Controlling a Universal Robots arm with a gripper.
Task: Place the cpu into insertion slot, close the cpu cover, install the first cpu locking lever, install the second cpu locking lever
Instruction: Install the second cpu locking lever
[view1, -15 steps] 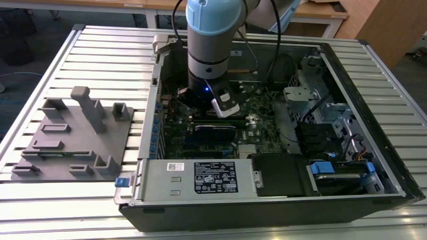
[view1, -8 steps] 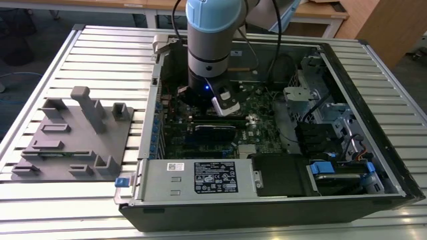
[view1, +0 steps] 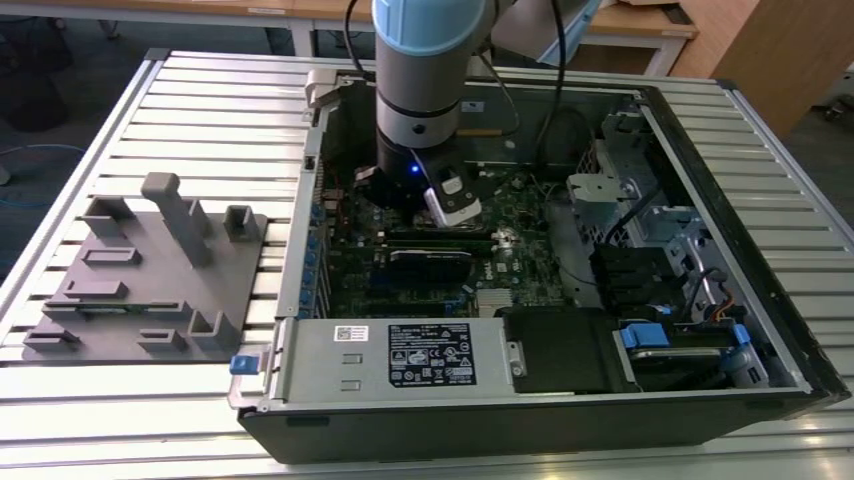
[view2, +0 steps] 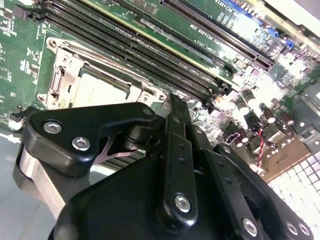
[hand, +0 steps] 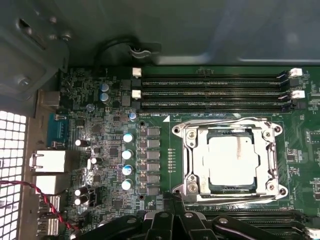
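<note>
Here the open computer case (view1: 534, 300) lies on the slatted bench (view1: 200, 100) so the green board (hand: 100, 150) faces up, where the cpu (hand: 232, 160) sits in the insertion slot (hand: 272, 155) under the lowered cpu cover (hand: 187, 162), beside the empty, clenched claw (view2: 175, 107).

An open black computer case (view1: 747, 385) lies on a slatted metal table (view1: 200, 90), right of centre in the exterior view. A grey fixture block (view1: 147, 275) sits at the left. Inside, a labelled power supply (view1: 394, 355) fills the lower middle, with blue clips (view1: 647, 335) at the lower right.
</note>
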